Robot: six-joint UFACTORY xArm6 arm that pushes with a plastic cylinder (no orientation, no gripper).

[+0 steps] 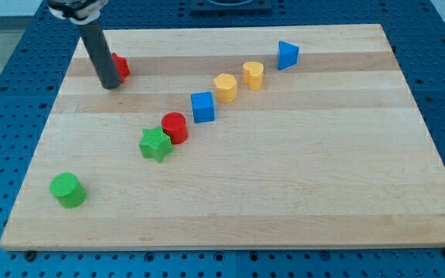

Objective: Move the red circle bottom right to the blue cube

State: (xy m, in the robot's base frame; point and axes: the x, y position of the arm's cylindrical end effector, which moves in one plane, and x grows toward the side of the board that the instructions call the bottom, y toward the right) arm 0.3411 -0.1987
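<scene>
The red circle (174, 127) stands near the board's middle, touching the green star (154, 144) at its lower left. The blue cube (202, 106) sits just up and right of the red circle, a small gap between them. My tip (110, 85) rests on the board at the upper left, far left of both. A second red block (120, 67) sits right behind my rod, partly hidden, shape unclear.
A yellow hexagon (225, 87) and a yellow heart-like block (253, 74) continue the diagonal up right of the blue cube. A blue triangular block (287, 55) is near the top. A green cylinder (68, 190) stands at the lower left. The wooden board (300, 193) carries all.
</scene>
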